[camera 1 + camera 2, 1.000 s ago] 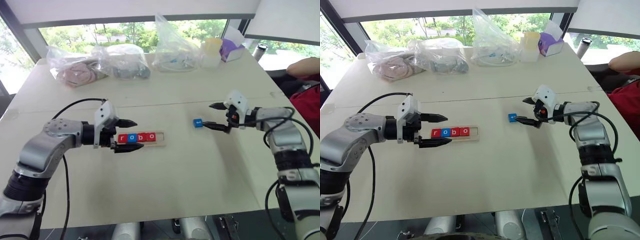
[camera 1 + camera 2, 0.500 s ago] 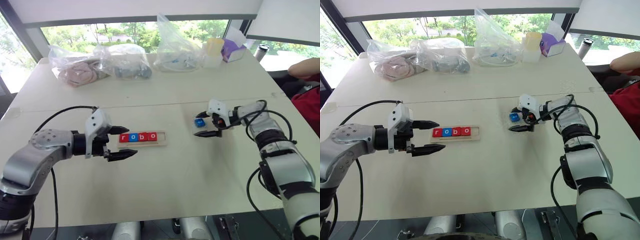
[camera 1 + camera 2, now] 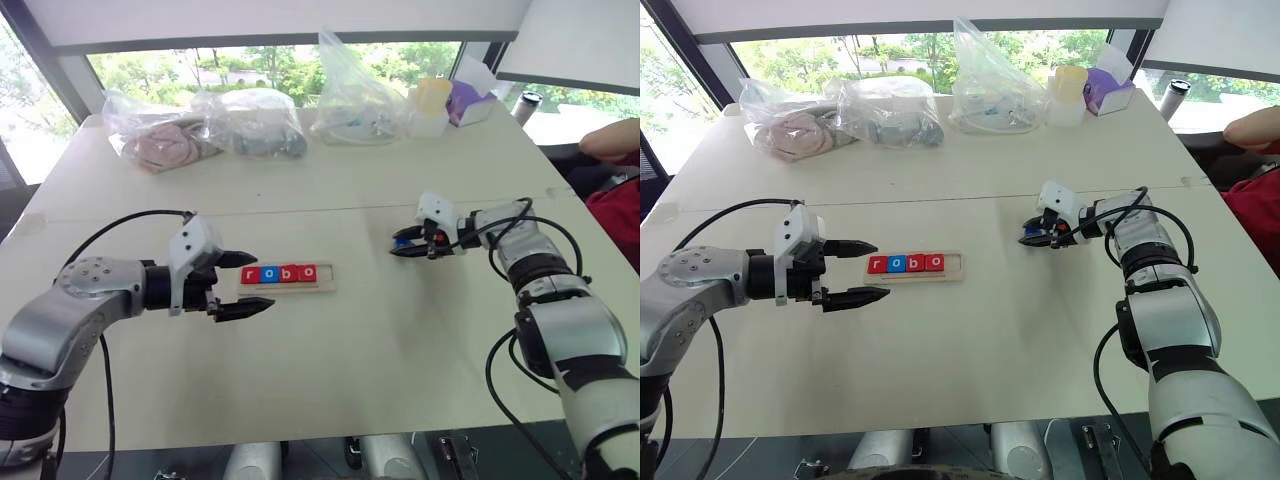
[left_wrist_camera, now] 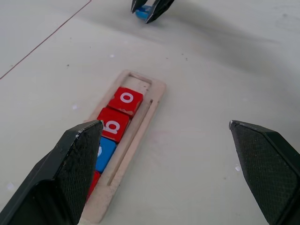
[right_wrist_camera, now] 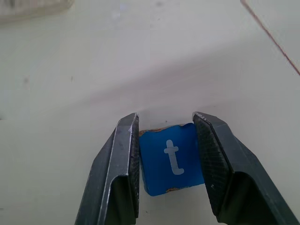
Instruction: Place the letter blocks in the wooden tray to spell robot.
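From the head views, the wooden tray (image 3: 286, 277) lies on the tabletop (image 3: 340, 350) with its long axis running left to right. Four letter blocks (image 3: 278, 273) fill it from its left end, reading r, o, b, o, so the one free slot is at its right end. The right tool (image 3: 408, 243) rests well to the right of the tray, slightly farther from the robot, and is clamped on the blue t block (image 3: 1037, 237). Judging from this, the coming move carries that block leftward and a little nearer to the tray's right end, the end closer to this arm. The left tool (image 3: 250, 284) hovers just beside the tray's left end, its fingers spread wide and empty.

In the left wrist view, the tray runs away from the tool along its length, and the free slot (image 4: 140, 81) is at the far end, beyond the last red o.

In the right wrist view, both fingers (image 5: 123, 159) press the sides of the t block, which sits on the tabletop.
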Motion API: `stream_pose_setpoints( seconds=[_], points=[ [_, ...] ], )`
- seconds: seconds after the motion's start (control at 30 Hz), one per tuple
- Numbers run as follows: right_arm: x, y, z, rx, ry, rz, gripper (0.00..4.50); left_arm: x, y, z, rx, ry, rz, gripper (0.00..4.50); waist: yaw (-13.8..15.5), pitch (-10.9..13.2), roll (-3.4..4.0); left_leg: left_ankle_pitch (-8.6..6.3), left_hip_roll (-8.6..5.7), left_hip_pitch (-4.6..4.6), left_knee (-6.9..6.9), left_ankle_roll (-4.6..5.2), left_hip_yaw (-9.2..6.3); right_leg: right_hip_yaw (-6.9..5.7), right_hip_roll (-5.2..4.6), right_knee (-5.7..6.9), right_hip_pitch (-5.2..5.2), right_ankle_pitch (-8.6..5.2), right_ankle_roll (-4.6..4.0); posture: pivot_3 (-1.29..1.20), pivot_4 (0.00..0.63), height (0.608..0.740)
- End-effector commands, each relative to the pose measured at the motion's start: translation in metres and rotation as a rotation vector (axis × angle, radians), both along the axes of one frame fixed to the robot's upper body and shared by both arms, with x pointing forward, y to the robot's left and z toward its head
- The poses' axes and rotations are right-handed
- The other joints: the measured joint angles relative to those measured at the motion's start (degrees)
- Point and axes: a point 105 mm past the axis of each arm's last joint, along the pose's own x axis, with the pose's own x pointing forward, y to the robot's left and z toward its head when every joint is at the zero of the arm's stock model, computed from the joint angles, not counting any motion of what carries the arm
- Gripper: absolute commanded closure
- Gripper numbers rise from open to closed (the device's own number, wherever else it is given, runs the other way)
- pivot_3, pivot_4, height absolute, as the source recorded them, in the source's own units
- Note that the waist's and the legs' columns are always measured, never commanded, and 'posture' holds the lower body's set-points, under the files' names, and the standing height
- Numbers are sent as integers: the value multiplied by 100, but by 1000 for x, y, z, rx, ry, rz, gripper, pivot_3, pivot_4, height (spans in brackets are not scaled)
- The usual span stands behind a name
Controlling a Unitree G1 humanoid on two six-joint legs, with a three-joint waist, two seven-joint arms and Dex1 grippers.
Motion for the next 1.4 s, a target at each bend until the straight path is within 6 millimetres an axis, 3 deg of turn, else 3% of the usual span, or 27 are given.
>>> stream_pose_setpoints(
  seconds=[0.03, 0.2, 0.43, 0.57, 0.7, 0.8, 0.87, 0.97, 1.03, 1.17, 1.3, 1.4],
  points=[
    [7, -2, 33, 124, -81, -89, 3348, 2, -3, 4, -5, -33, -15, 0, -9, 0, 0, 0, 1, 0, -1, 0, 0, 0, 0, 0, -1, 0, 0, 0, 150, 740],
    [-13, 6, 34, 114, -20, -228, 3348, 2, -5, 3, -9, -31, -31, 0, 16, -1, 2, 0, 3, -5, -7, 0, -13, -3, 2, 4, -6, -1, 1, 0, 150, 740],
    [-70, 45, 21, 74, 19, -449, 3348, 4, -5, 2, -8, -36, -34, 0, 13, -2, 3, 0, 3, -28, -2, 0, -12, -3, 2, 10, -33, 0, 1, 0, 150, 740],
    [-96, 66, 11, 110, 103, -708, 3348, 5, -5, 1, -10, -35, -32, 0, 0, -3, 2, 0, 4, -28, -3, 0, -12, -5, 6, 10, -37, -2, 0, 0, 150, 740],
    [-101, 68, 1, 144, 139, -864, 3348, 7, -8, -1, -17, -34, -43, 0, 28, -5, 2, 9, 2, -35, -4, -17, -12, -6, 2, 8, -44, -2, -2, 0, 150, 740],
    [-101, 64, -11, 110, 176, -886, 3348, 9, -13, -1, -20, -38, -59, 0, 51, -6, -1, 10, -4, -38, -2, -19, -11, -7, -8, -3, -39, -11, -16, 0, 150, 740],
    [-102, 63, -15, 104, 195, -896, 2313, 11, -14, -1, -20, -42, -66, 0, 30, -6, -1, 10, -6, -38, -2, -19, -4, -2, -13, -7, -37, -11, -13, 0, 150, 740],
    [-102, 64, -16, 102, 195, -894, 918, 13, -15, -2, -18, -46, -69, 0, -6, -6, -2, 10, -6, -37, -6, -18, -4, -1, -6, -6, -38, -3, 0, 0, 150, 740],
    [-96, 62, -1, 126, 139, -894, 52, 12, -14, -1, -17, -46, -70, 0, -15, -6, -2, 10, -3, -34, -12, -18, -4, -1, 2, -1, -42, -1, 3, 0, 150, 740],
    [-82, 51, 36, 213, 6, -880, 52, 9, -12, -2, -12, -41, -76, 0, -8, -6, -1, 10, 1, -36, -15, -18, -7, -4, 8, 7, -51, -1, 3, 0, 150, 740],
    [-81, 43, 69, 285, -76, -498, 52, 0, -13, 6, -15, -24, -134, 0, 26, -5, -2, 10, -4, -41, -13, -18, -8, -8, -1, -4, -44, -4, 5, 0, 150, 740],
    [-99, 32, 58, 174, -98, -179, 52, -10, -15, 10, 1, -4, -201, 0, 18, -5, -3, 4, -2, -38, -18, -7, -8, -14, -1, -49, -20, -8, 10, 0, 150, 740]
  ],
)
